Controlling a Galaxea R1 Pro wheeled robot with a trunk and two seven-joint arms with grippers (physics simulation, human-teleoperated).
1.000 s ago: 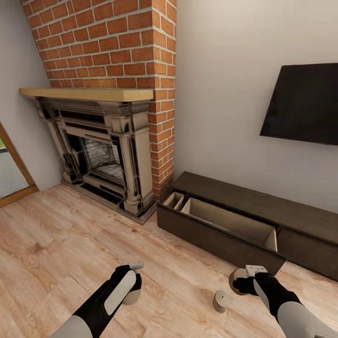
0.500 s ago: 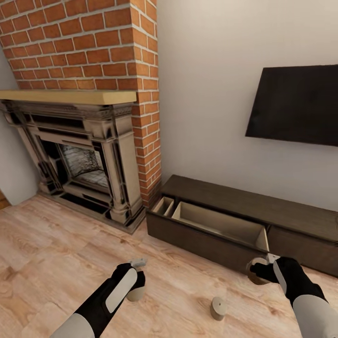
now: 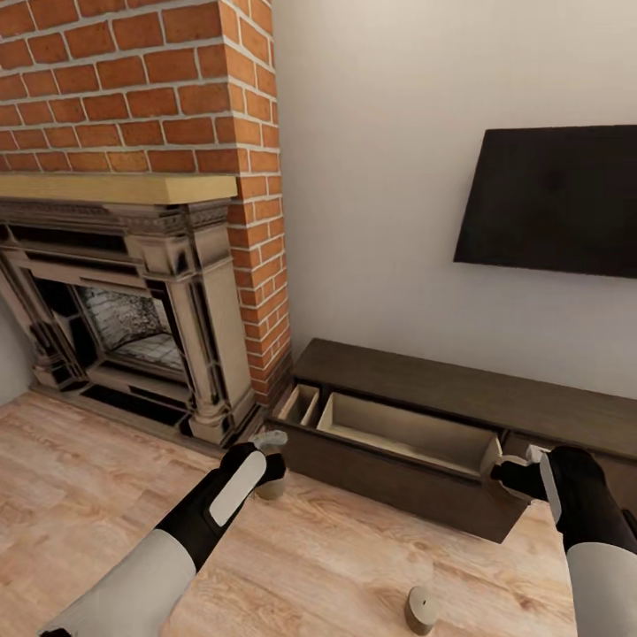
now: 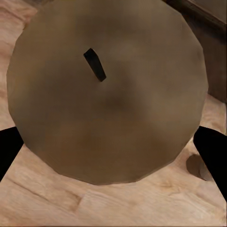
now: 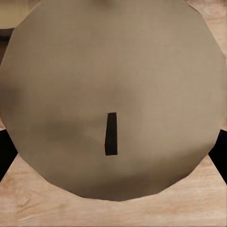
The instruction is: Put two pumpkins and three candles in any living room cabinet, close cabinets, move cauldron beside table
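Two stubby greyish candles are held, one clamped in the left gripper [image 3: 270,440] beside the long dark-brown cabinet [image 3: 460,398], one gripped by the right gripper [image 3: 513,464] at its open drawer [image 3: 402,433]; a third candle [image 3: 422,609] stands on the wooden floor [image 3: 88,495].

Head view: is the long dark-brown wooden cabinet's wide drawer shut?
No. The dark-brown wooden cabinet has its wide drawer pulled out, with its pale inside showing bare.

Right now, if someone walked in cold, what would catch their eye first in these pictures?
Probably the brick fireplace on the left and the dark screen on the wall. Below the screen, the low brown cabinet has a drawer pulled open, and each gripper holds a candle near it: left gripper, right gripper. A third candle stands on the floor.
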